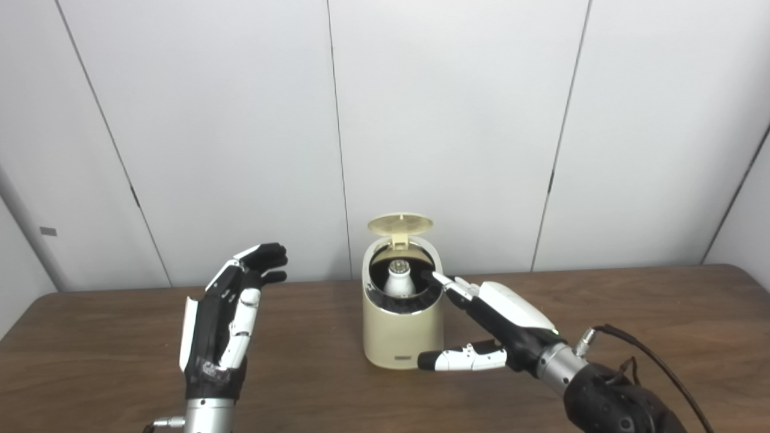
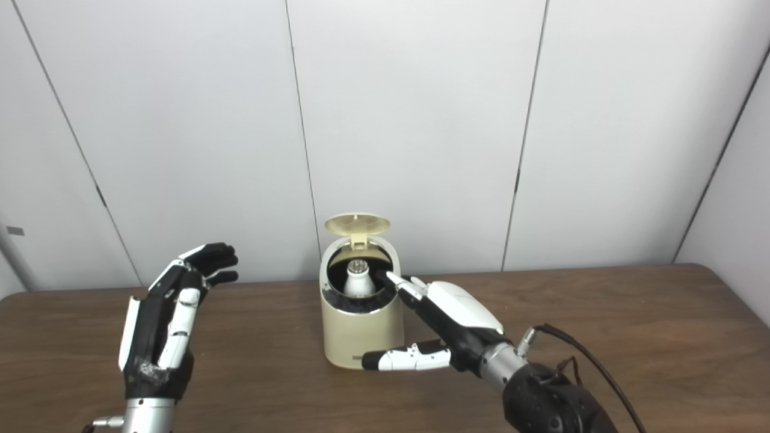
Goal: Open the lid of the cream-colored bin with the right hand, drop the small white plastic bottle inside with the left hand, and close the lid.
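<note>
Loads of bare table [image 1: 631, 313] on both sides, so neither arm is boxed in. The cream-colored bin [image 1: 402, 337] sits mid-table, well away from the edges, lid [image 1: 400, 224] standing open. The right hand [image 1: 502, 322] is empty with index finger stretched out, its tip at the rim, thumb along the base. I'd guess the risk is pushing sideways and sliding the light bin instead of closing it. The left hand [image 1: 225, 319] is open and upright, well clear. The small white plastic bottle [image 1: 399, 281] is already inside.

Left hand [image 1: 225, 319] open, upright; right hand [image 1: 502, 325] outstretched.
</note>
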Tool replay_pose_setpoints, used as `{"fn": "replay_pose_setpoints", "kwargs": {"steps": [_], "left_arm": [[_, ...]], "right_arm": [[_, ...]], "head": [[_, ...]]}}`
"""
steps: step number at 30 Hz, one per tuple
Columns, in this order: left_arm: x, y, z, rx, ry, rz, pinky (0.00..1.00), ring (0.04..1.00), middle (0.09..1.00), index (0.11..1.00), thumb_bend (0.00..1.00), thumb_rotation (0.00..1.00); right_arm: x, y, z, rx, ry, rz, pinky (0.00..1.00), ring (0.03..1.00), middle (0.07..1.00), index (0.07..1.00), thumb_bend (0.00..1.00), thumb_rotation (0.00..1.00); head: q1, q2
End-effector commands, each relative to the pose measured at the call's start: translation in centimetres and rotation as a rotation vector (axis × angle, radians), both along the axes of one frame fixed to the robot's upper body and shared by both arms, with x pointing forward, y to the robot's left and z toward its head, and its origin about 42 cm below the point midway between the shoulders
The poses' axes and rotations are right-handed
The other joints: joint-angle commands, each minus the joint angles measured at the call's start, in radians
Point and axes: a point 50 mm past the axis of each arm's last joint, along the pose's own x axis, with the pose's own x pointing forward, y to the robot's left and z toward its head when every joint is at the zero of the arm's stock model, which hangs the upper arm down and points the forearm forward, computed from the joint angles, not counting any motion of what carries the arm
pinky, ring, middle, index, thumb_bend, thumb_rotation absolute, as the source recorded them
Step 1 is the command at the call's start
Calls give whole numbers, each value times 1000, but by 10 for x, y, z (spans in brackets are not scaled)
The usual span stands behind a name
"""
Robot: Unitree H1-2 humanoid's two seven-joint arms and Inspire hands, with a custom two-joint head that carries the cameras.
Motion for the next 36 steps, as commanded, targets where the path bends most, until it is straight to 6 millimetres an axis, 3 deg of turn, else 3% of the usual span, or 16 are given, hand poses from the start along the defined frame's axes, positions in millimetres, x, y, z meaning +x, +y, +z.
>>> {"fn": "replay_pose_setpoints", "kwargs": {"steps": [1,8,15,27,36], "left_arm": [[4,-4,21,15,-89,-10,686,741,743,717,329,687],[4,-4,21,11,-85,-11,691,744,744,719,330,692],[4,-4,20,8,-86,-6,689,743,742,718,325,687],[5,-3,19,12,-87,3,687,743,742,716,334,693],[5,-2,19,7,-85,3,683,740,742,719,331,681]], "right_arm": [[6,-1,11,40,-56,-32,988,984,925,1000,798,794],[7,-2,12,108,-164,-68,922,990,992,1000,791,809],[13,0,23,125,-302,-104,907,1000,1000,1000,817,846],[29,10,62,180,-454,-123,996,1000,1000,1000,860,846],[42,27,92,130,-542,-87,970,1000,1000,1000,863,862]], "head": [[1,0],[1,-1],[4,-5],[5,-13],[6,-18]]}}
